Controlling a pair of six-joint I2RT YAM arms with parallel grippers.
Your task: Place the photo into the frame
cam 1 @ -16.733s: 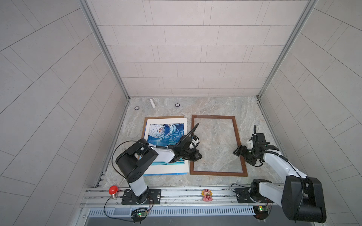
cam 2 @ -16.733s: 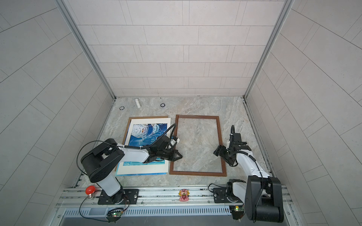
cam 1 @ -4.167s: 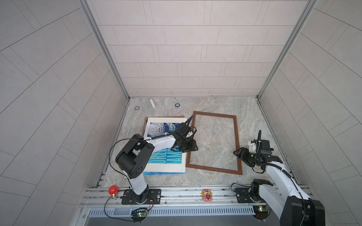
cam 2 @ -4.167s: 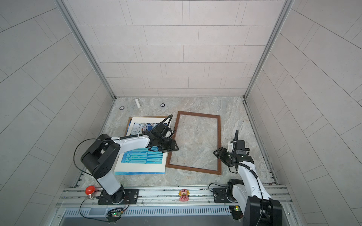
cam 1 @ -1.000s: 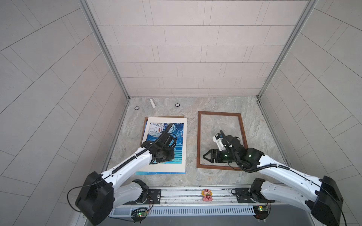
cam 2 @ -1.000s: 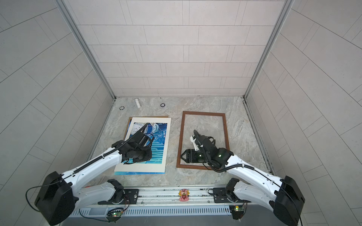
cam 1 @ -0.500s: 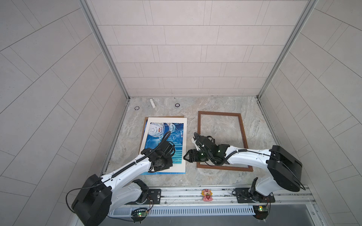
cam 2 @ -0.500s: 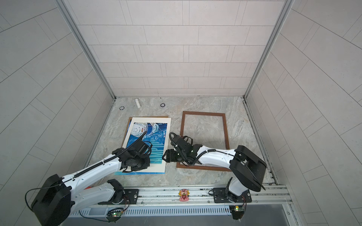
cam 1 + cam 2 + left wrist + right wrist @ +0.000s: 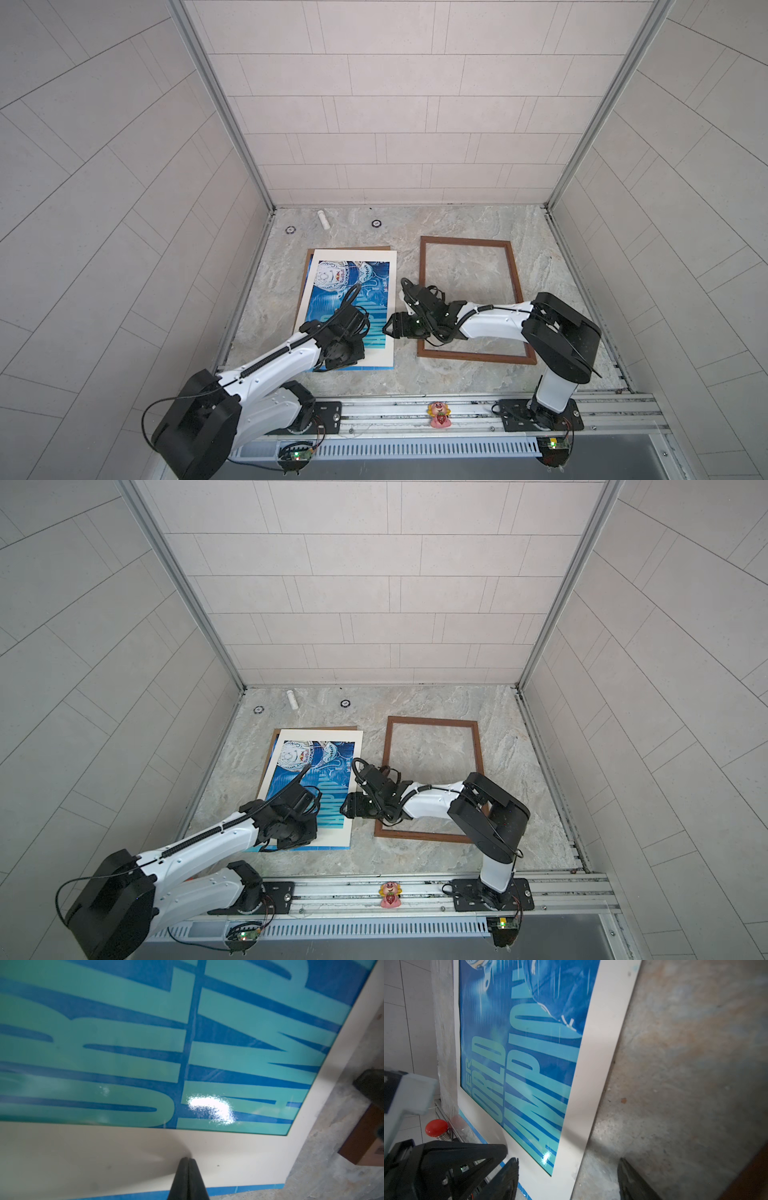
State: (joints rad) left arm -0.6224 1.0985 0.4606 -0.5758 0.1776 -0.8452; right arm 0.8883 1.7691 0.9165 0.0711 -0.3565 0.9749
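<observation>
The photo [image 9: 349, 286] lies face up just left of the frame [image 9: 465, 240], not yet in it. In the last second our right gripper [image 9: 566, 1160] has swung off the frame to the photo's frame-side edge, jaws apart astride it. Our left gripper [image 9: 188, 1162] has closed on nothing, tip at the cream border, so we judge a pin-and-lift is starting. We cannot tell whether that tip presses or hovers, and both arms cover the photo's near end and the middle of the frame's left side from above.

My left hand [image 9: 188, 1177] is pinched closed, stretched toward 2 o'clock; my right hand [image 9: 568, 1169] gapes wide, pointing at 9 o'clock.
</observation>
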